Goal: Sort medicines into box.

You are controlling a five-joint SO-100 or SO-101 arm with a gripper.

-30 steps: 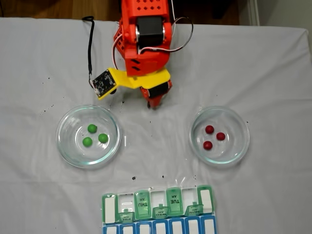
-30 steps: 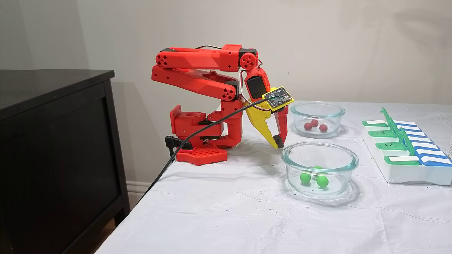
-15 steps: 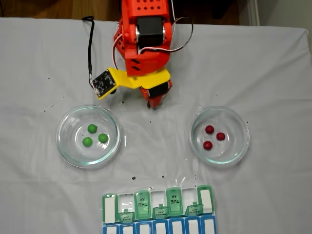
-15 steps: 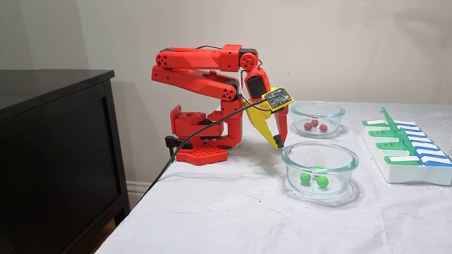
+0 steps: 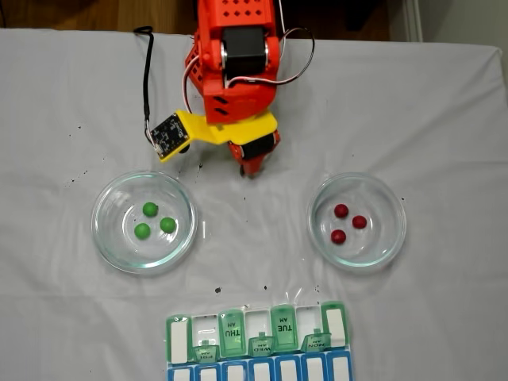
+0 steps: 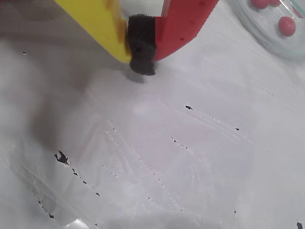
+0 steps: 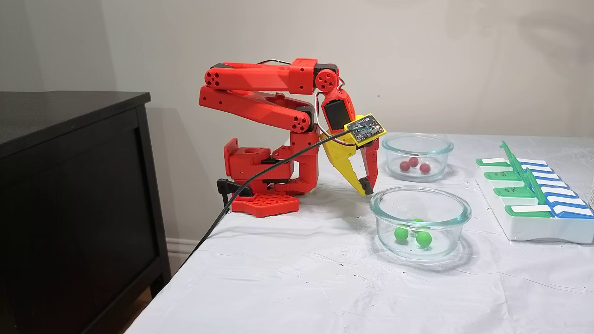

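Three green medicines [image 5: 153, 221] [image 7: 411, 236] lie in the left glass dish [image 5: 103, 238] of the top fixed view. Three dark red ones [image 5: 348, 223] [image 7: 413, 164] [image 6: 286, 25] lie in the right dish [image 5: 394, 238]. The box [image 5: 256, 341] [image 7: 533, 199], a pill organizer with green lids, several raised, sits at the near table edge. My gripper [image 5: 251, 171] [image 7: 365, 187] [image 6: 142, 50], one yellow finger and one red with a black foam pad, is shut on nothing. It points down just above the cloth between the dishes, close to the arm's base.
White cloth [image 5: 444, 119] covers the table, dotted with small dark specks. A black cable [image 5: 147, 79] runs off the wrist camera board. A black cabinet [image 7: 69, 195] stands beside the table's edge in the side fixed view.
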